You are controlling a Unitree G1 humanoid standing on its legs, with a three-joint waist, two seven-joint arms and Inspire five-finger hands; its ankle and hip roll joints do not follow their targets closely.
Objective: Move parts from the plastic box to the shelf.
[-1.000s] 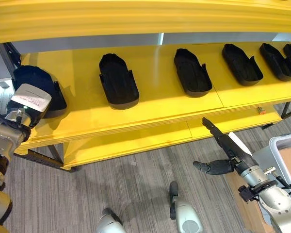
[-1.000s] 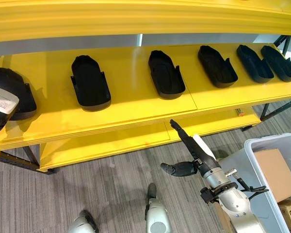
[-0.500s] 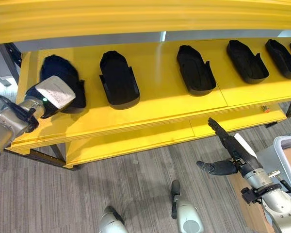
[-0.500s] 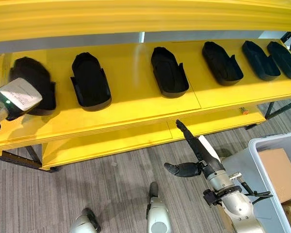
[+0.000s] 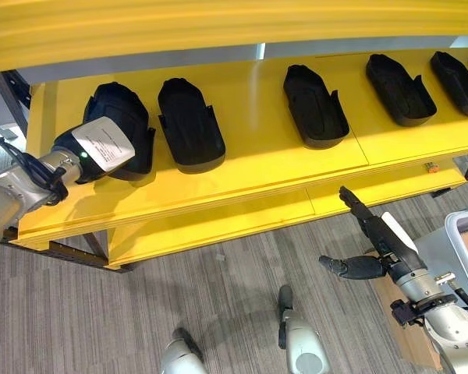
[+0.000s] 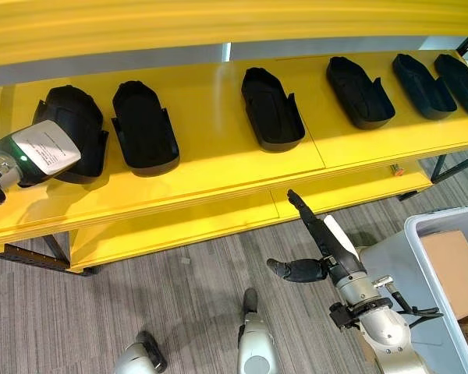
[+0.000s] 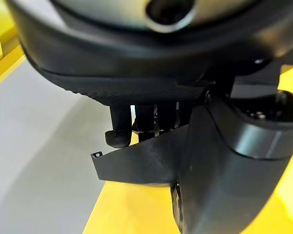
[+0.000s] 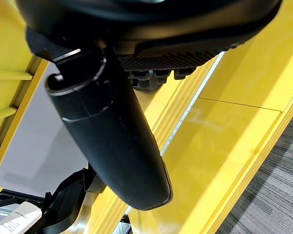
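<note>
Setting a black part [image 5: 118, 125] at the shelf's [image 5: 249, 167] left end, the left hand [image 5: 101, 144] grips it just beside a row of parts already placed. Right hand [image 5: 372, 248] hangs empty, fingers straight, near the plastic box [image 6: 444, 234].

Black moulded part [image 5: 117, 125] (open side hidden) on the yellow shelf [image 5: 249, 101], beside five like parts.

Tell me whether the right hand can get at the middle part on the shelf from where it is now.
Probably yes: the right hand hangs open below the shelf front, and nothing stands between it and the middle part.
</note>
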